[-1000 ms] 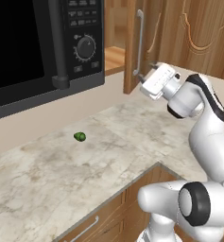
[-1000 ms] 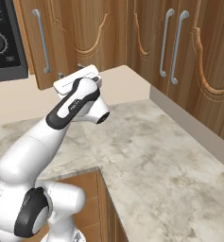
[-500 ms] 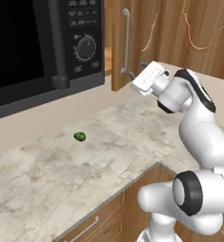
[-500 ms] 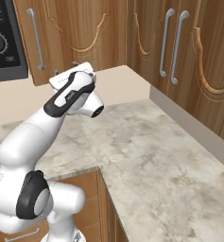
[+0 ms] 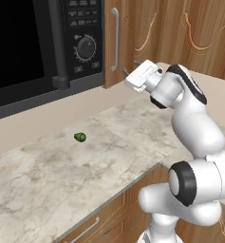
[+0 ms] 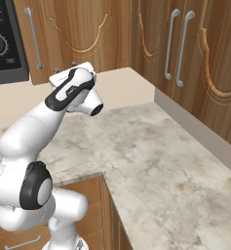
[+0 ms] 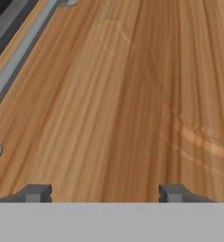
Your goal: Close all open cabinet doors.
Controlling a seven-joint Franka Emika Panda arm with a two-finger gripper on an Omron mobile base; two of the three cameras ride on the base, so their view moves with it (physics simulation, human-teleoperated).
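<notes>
A brown wood-grain cabinet door (image 5: 135, 33) with a vertical silver bar handle (image 5: 115, 40) stands just right of the microwave, almost flush with its neighbours. My gripper (image 5: 127, 74) is at the door's lower edge, fingertips against the panel. From the right base view the same door (image 6: 73, 34) and its handle (image 6: 34, 39) sit behind the gripper (image 6: 63, 68). Up close, the door (image 7: 127, 94) lies right in front of the fingertips (image 7: 35, 193), which are wide apart and open with nothing between them. The handle (image 7: 16, 61) runs along the upper left.
The black microwave (image 5: 38, 47) hangs at the left. A small green object (image 5: 79, 137) lies on the marble counter (image 5: 118, 156). Two more cabinet doors with silver handles (image 6: 178, 46) stand shut on the right wall. Drawer fronts (image 5: 99, 220) sit below the counter.
The door has swung left toward the microwave, from clearly ajar to nearly flush. My gripper followed it leftward and stayed against its lower part.
</notes>
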